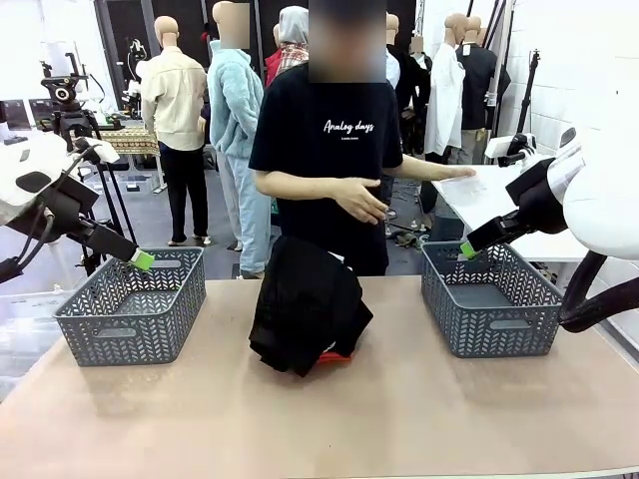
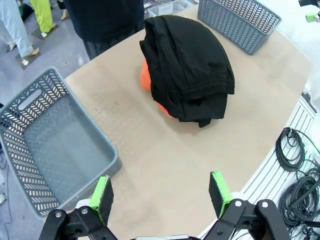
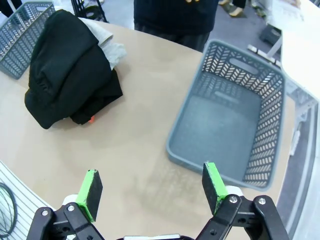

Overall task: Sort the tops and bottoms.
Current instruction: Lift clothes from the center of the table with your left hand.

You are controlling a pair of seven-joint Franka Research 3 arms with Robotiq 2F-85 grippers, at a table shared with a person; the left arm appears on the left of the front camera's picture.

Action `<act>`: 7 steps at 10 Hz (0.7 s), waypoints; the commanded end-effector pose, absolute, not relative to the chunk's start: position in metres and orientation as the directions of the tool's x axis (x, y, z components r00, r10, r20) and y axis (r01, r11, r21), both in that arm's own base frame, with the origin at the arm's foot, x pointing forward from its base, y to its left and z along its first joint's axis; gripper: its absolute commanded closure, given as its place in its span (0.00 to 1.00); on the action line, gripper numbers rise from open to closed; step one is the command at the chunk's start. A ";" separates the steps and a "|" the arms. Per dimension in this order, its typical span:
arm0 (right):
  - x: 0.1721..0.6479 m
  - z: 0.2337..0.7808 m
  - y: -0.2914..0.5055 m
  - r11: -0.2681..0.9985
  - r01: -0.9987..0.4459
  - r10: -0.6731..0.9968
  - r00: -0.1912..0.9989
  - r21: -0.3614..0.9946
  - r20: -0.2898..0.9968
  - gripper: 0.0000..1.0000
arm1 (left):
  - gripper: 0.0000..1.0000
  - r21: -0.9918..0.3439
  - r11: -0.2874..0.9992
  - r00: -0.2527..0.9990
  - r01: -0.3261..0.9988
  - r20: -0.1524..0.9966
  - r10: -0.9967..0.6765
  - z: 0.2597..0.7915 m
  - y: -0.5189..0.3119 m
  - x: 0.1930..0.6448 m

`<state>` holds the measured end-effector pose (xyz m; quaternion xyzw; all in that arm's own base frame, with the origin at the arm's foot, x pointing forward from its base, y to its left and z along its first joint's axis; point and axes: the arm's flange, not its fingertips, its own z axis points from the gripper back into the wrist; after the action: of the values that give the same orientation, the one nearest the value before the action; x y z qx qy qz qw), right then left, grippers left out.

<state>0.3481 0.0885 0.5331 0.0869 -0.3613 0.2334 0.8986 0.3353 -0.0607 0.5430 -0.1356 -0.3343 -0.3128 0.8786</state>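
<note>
Lying lengthwise toward person [image 1: 324, 150], black bottoms [image 1: 305, 304]; L gripper [image 2: 160, 182], R gripper [image 3: 150, 172] wide.

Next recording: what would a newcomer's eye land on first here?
A heap of black garments sits centrally, an orange-red top peeking from under it and a light grey top at its far side. An empty grey basket stands at each end, left basket and right basket. The left tool and right tool hang open.

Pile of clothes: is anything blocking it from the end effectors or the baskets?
Nothing visible: bare table separates the pile from left basket and right basket; left end effector and right end effector are open.
</note>
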 end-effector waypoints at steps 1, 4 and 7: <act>0.349 0.532 0.088 0.872 -0.489 0.360 0.629 -0.009 0.689 0.00 | 0.00 -0.034 0.766 0.582 0.642 0.672 -0.457 0.543 -0.059 0.334; 0.349 0.532 0.088 0.872 -0.489 0.360 0.629 -0.009 0.689 0.00 | 0.00 -0.034 0.766 0.582 0.642 0.672 -0.457 0.543 -0.059 0.334; 0.349 0.532 0.088 0.872 -0.489 0.360 0.629 -0.009 0.689 0.00 | 0.00 -0.034 0.766 0.582 0.642 0.672 -0.457 0.543 -0.059 0.334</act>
<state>0.3481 0.0885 0.5331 0.0869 -0.3613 0.2334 0.8986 0.3353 -0.0607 0.5430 -0.1356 -0.3343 -0.3128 0.8786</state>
